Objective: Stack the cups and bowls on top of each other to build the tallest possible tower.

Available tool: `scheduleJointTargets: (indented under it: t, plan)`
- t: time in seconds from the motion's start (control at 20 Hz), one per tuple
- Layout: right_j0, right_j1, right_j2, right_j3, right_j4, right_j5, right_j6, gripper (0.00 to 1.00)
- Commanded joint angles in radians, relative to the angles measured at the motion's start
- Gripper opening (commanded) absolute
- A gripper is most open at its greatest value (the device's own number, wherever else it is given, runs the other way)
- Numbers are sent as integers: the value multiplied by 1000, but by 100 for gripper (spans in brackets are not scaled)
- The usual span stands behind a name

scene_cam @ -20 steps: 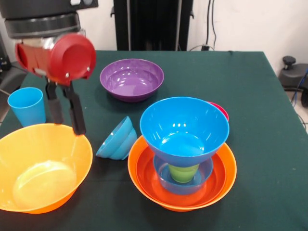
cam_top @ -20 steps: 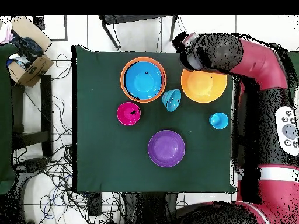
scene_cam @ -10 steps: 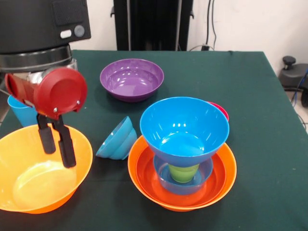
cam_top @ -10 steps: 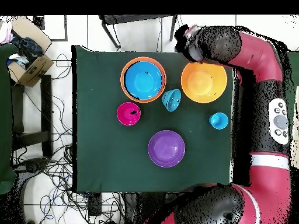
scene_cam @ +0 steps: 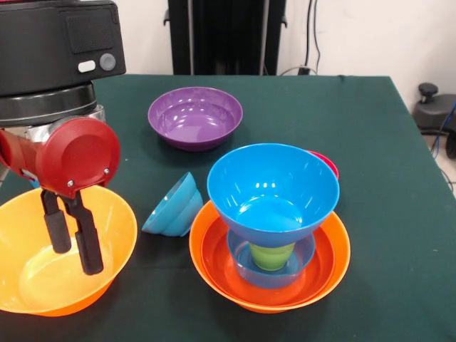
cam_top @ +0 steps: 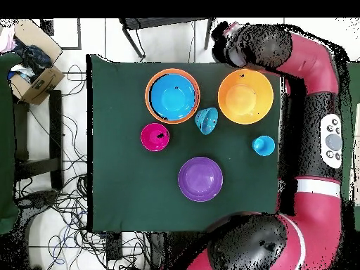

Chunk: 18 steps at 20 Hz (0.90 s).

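The tower (scene_cam: 271,235) stands at the table's (scene_cam: 385,142) near edge: a big orange bowl (scene_cam: 320,274) holding a small blue bowl (scene_cam: 246,258), the lime green cup (scene_cam: 272,255) and a large blue bowl (scene_cam: 273,189) on top. The gripper (scene_cam: 73,246), jaws slightly parted and empty, hangs over the other orange bowl (scene_cam: 114,221). A tipped blue bowl (scene_cam: 173,206) lies between the two orange bowls, the purple bowl (scene_cam: 194,116) farther back.

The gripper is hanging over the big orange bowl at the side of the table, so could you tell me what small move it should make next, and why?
Probably a short descent to take the bowl's rim. The gripper hangs with its fingers slightly apart and nothing between them, over the empty orange bowl. That bowl sits apart from the tower, so it seems the next piece to lift.
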<state>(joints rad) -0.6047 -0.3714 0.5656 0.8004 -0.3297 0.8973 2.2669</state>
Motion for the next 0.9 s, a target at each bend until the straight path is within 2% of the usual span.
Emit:
scheduleJointTargets:
  t: [0.05, 0.25, 0.45, 0.75, 0.9]
  plan:
    - [35, 15, 39, -2, -18, 85, -254, 100]
    - [33, 31, 43, 8, -31, 50, -292, 100]
    - [41, 55, 45, 5, -57, 86, -373, 100]
    - [31, 53, 55, 65, -22, 80, -373, 100]
    - [30, 60, 56, 63, -17, 80, -382, 100]
